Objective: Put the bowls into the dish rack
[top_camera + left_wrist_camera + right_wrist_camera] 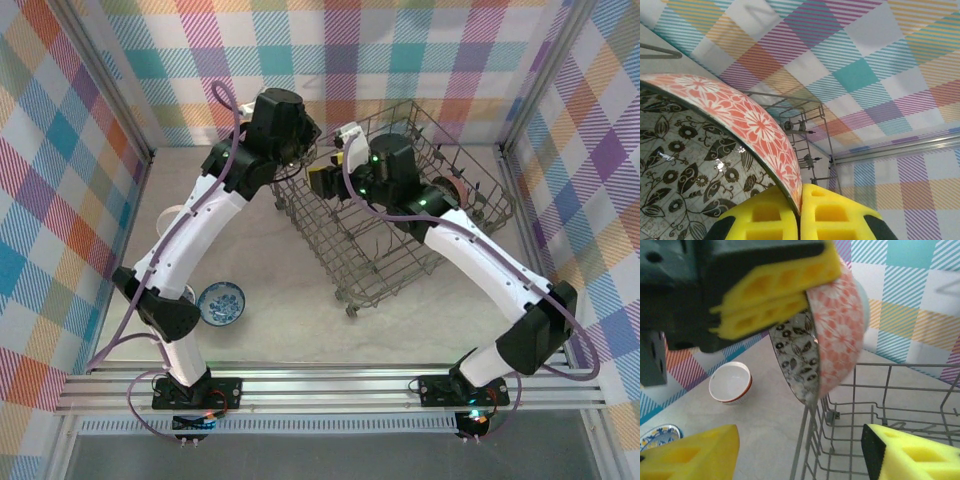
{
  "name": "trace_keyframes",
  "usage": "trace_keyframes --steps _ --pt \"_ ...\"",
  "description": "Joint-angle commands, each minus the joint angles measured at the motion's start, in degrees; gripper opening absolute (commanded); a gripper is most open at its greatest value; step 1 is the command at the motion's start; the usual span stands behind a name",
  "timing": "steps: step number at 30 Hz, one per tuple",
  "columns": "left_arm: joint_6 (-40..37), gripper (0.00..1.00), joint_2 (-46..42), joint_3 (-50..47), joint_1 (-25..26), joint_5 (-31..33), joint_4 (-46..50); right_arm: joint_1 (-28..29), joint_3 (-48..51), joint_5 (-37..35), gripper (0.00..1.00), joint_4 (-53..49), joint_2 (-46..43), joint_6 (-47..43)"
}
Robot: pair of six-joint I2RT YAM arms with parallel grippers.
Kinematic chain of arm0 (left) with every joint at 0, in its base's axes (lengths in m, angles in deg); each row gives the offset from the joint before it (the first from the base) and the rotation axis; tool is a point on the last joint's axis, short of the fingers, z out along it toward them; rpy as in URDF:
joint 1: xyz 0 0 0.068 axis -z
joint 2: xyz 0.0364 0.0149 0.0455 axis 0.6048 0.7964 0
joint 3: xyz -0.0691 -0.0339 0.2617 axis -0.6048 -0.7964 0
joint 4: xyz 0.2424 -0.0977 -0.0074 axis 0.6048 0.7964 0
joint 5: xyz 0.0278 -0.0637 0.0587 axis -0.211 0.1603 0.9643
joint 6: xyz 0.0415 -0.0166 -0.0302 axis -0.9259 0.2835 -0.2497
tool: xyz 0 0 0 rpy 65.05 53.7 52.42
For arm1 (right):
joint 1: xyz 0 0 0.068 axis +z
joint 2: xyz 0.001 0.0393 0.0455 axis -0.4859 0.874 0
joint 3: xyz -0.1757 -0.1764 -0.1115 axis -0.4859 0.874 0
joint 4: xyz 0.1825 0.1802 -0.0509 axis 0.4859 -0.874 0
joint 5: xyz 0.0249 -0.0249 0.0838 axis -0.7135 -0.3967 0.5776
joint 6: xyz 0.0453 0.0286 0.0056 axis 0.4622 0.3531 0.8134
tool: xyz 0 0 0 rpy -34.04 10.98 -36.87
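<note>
My left gripper (800, 200) is shut on the rim of a bowl (757, 122) that is orange-floral outside and grey with dark leaves inside. In the right wrist view this bowl (832, 337) hangs on edge from the left gripper (807, 292), right over the top wire of the dish rack (812, 440) wall. My right gripper (800, 455) stands open below the bowl, one finger on each side, touching nothing. From above, the right gripper (335, 160) meets the left arm at the far-left corner of the dish rack (400, 250).
A white bowl with a red rim (730, 382) stands on the table left of the rack, partly behind the left arm (175, 213). A blue-patterned bowl (221, 302) lies near the left arm's base. Checked walls enclose the table.
</note>
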Motion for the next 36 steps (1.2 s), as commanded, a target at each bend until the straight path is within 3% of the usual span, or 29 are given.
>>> trace_keyframes --steps 1,6,13,20,34,36 --pt "2.41 0.0 0.98 3.34 0.71 0.11 -2.43 1.21 1.94 -5.9 0.62 9.8 0.83 3.12" --pt "3.21 0.0 2.7 6.18 0.64 -0.2 -1.15 1.8 3.05 -17.44 0.55 14.11 3.04 5.8" --pt "3.52 0.0 4.0 8.54 0.64 0.19 -0.03 1.88 3.81 -24.34 0.49 17.24 5.67 8.38" --pt "4.19 0.0 6.53 12.14 0.71 -0.37 1.58 1.88 3.58 -26.02 0.39 20.17 7.08 10.54" --pt "4.99 0.0 10.19 16.66 0.65 -2.55 4.2 2.15 3.93 -31.11 0.1 23.41 7.87 10.01" --pt "4.72 0.05 10.2 16.65 0.67 -2.73 4.21 2.21 4.01 -31.58 0.06 22.91 7.48 9.95"
